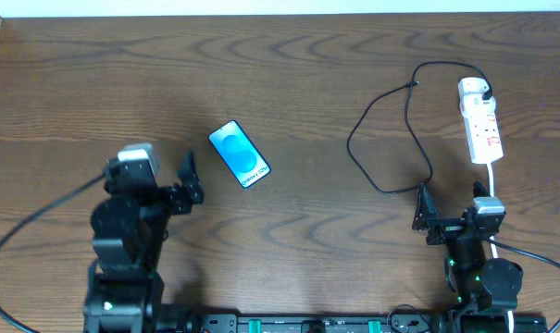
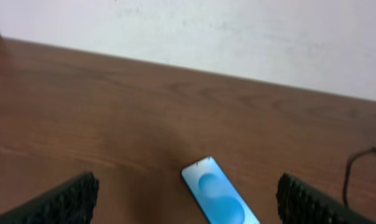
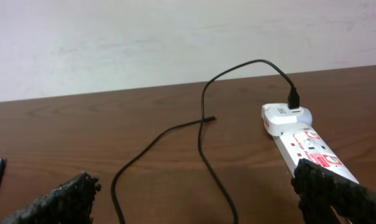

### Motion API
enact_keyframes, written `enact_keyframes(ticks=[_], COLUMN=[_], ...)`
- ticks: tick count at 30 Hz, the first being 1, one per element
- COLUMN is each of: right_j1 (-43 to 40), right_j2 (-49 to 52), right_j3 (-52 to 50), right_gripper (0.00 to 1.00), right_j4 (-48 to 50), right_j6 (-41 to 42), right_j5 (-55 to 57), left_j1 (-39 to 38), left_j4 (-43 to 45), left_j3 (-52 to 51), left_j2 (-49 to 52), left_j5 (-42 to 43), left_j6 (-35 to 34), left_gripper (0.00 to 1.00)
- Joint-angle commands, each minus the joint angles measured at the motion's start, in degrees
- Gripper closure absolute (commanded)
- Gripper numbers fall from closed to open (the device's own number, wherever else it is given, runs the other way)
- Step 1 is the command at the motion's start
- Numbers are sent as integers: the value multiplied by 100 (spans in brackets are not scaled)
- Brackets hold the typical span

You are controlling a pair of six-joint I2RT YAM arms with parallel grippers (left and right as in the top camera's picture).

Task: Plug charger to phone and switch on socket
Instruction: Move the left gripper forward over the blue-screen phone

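Phone (image 1: 240,154) flat on the table (image 1: 289,250), lit blue screen up, just ahead of the left gripper (image 2: 186,193) and slightly right of its midline. Long axis askew to that gripper's reach: far short end leaning left, near end leaning right, small dark print at the right-leaning end. Touched by nothing, with bare wood on every side and open board beyond it up to the far edge under the wall (image 2: 237,37). Left gripper spread wide, around nothing.

Charger (image 1: 350,146) well off to that gripper's right, apart from the phone, in a loose loop ahead of the right gripper (image 3: 197,190). Plug tip (image 3: 211,118) free on the wood, pointing right, ahead of the gap between the jaws. Other end plugged down into a white block (image 3: 286,118) on the far end of the socket (image 3: 309,146). Socket ahead and right of the right gripper, long axis running away from it, red markings up, near end hidden behind the right-hand finger in the wrist view. Right gripper likewise spread wide, apart from cable and socket.

Only from overhead: whole phone, whole loop, and the thick white cord (image 1: 493,178) leaving the socket's near end beside the right gripper. Left wrist view: phone's near end cut off, just a scrap of cable at the right border. Right wrist view: a blue sliver of phone at the left border
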Motion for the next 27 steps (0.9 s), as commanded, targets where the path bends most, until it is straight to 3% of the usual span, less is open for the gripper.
enact_keyframes(ticks=[1,14,17,27], right_j1=[-4,-4,-4,-4], right_j2=[-20,-20,-20,-20], right_j3=[-7,-7,-7,-7], right_gripper=[1,1,1,1], right_j4=[-22,-22,-22,-22], right_j6=[-72,-72,-72,-72], right_j5=[26,26,26,26], left_j1=[13,13,13,11], left_j4=[-391,-2417,-2474,-2629], left_j3=[894,3829,3908,3904], left_j2=[391,2070,2118,2286], left_j5=[-55,92,566,590], left_j6=[-35,-269,-271,-369], left_gripper=[8,8,8,8])
